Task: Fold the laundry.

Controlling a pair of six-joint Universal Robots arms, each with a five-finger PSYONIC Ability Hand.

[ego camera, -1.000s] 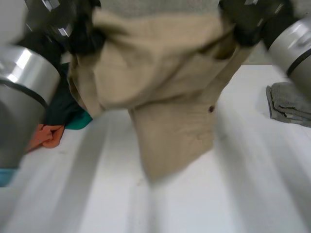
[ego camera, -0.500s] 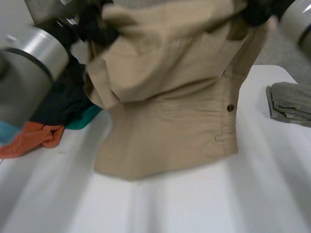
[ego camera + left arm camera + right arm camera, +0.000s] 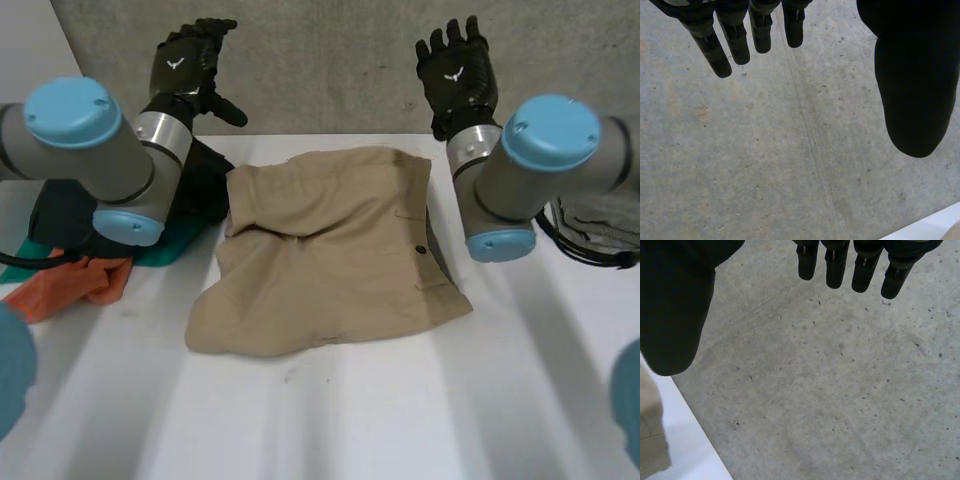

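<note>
A pair of tan shorts (image 3: 325, 250) lies rumpled on the white table (image 3: 400, 420), waistband toward the right and a small button at its right side. My left hand (image 3: 188, 62) is raised above the table's far left, fingers (image 3: 720, 45) straight and spread, holding nothing. My right hand (image 3: 455, 72) is raised above the far right, fingers (image 3: 840, 265) straight too, empty. Both point toward the grey concrete beyond the table. A strip of the tan shorts (image 3: 650, 440) shows beside my right thumb.
A heap of dark, teal and orange laundry (image 3: 90, 270) lies at the table's left, partly behind my left arm. A folded grey cloth (image 3: 600, 215) sits at the right edge. The near half of the table is bare.
Both hands held the shorts up in the air before. Now they have let go, the shorts lie on the table, and both hands are lifted, open, near the far edge.
</note>
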